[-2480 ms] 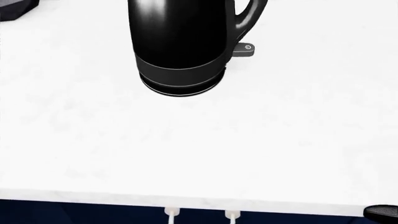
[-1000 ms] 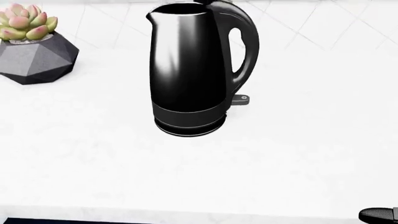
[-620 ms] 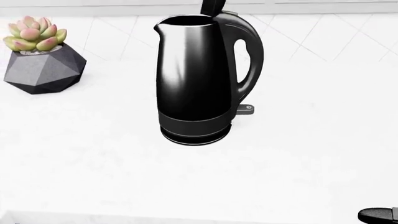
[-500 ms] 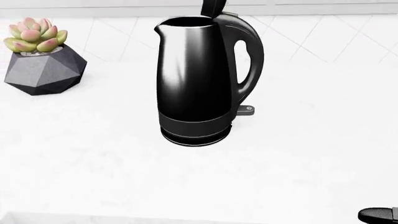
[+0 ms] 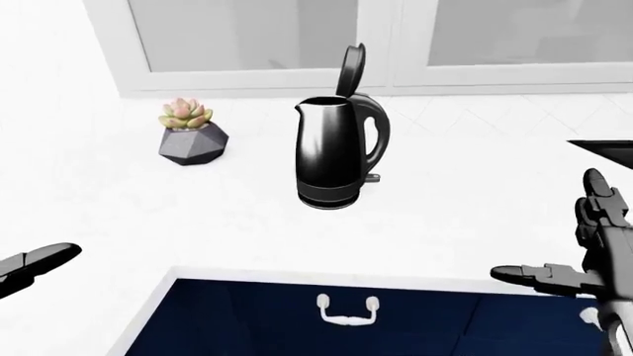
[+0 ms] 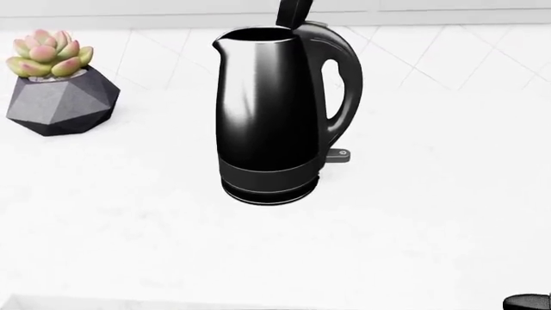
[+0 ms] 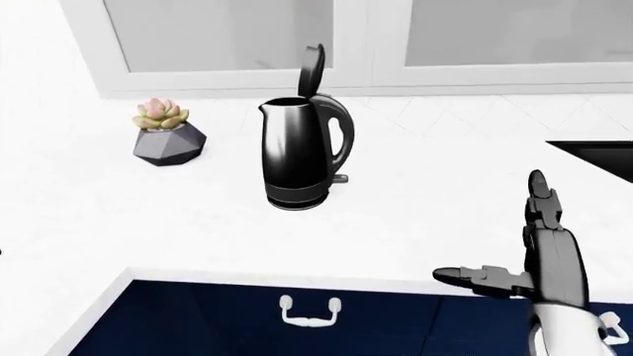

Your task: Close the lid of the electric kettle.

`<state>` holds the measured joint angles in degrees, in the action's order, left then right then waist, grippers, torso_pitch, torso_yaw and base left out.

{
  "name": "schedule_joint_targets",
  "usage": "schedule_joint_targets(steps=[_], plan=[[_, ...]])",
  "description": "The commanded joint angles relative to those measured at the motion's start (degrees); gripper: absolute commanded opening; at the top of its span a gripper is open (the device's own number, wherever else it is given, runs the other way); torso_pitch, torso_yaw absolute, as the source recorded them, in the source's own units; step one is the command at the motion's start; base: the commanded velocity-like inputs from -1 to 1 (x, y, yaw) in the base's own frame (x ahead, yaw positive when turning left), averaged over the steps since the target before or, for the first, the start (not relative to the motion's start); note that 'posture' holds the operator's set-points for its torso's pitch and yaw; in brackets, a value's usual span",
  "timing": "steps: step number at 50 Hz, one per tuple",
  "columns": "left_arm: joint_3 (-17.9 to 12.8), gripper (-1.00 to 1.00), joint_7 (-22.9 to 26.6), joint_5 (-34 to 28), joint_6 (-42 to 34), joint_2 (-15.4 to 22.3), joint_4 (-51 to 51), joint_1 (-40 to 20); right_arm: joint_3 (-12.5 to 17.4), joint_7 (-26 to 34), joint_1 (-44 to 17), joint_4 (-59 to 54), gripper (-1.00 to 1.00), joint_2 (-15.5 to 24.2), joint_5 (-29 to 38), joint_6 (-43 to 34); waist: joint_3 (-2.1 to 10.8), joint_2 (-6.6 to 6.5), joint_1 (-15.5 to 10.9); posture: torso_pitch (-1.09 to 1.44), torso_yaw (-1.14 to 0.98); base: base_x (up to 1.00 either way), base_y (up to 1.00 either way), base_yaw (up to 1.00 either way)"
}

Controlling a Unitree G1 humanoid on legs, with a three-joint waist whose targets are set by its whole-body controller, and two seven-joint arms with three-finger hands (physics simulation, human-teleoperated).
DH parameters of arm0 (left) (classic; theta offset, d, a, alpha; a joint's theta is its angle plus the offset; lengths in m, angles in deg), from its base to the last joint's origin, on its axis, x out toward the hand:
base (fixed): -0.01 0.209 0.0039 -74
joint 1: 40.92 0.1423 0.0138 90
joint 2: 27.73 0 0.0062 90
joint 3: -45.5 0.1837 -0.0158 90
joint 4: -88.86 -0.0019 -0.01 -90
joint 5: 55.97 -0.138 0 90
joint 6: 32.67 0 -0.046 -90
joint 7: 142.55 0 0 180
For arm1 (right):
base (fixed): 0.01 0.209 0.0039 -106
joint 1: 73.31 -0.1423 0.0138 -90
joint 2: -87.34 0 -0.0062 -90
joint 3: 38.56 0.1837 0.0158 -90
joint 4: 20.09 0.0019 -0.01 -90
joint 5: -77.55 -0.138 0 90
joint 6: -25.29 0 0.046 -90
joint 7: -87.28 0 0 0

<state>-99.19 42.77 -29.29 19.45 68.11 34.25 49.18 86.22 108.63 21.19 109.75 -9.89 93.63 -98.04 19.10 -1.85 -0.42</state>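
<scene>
Right robot hand raised, fingers spread.

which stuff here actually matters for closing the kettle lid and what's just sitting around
Part of the job:
- electric kettle on the counter
- its lid, standing upright and open
- right hand, open, low at the right, apart from the kettle
- left hand, only partly in view

Just there:
- succulent in a grey pot
- drawer handle
- black surface at the right edge

Kettle stood upright on counter, lid raised. Plant sat left. Right hand spread wide, well apart.
</scene>
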Motion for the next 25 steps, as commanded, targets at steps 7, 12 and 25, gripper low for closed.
schedule_joint_targets(steps=[7,12,25], plan=[[0.1,1.00,0.4,0.1,1.8,1.1,1.7,-1.0,0.2,5.7,-3.0,4.3,1.00,4.7,4.6,-2.3,-0.28,0.06,0.0,-0.48,0.00,0.00,0.00,0.00],[-0.5,1.00,0.5,0.5,1.5,1.3,1.7,-1.0,0.9,8.5,-3.7,3.5,1.00,5.8,6.9,-1.6,-0.32,0.23,0.0,-0.48,0.00,0.00,0.00,0.00],[-0.6,1.00,0.7,0.5,1.4,1.3,1.8,-0.9,-2.3,22.6,-10.8,2.4,1.00,16.6,17.3,-7.3,-0.46,0.16,0.1,-0.48,0.00,0.00,0.00,0.00]])
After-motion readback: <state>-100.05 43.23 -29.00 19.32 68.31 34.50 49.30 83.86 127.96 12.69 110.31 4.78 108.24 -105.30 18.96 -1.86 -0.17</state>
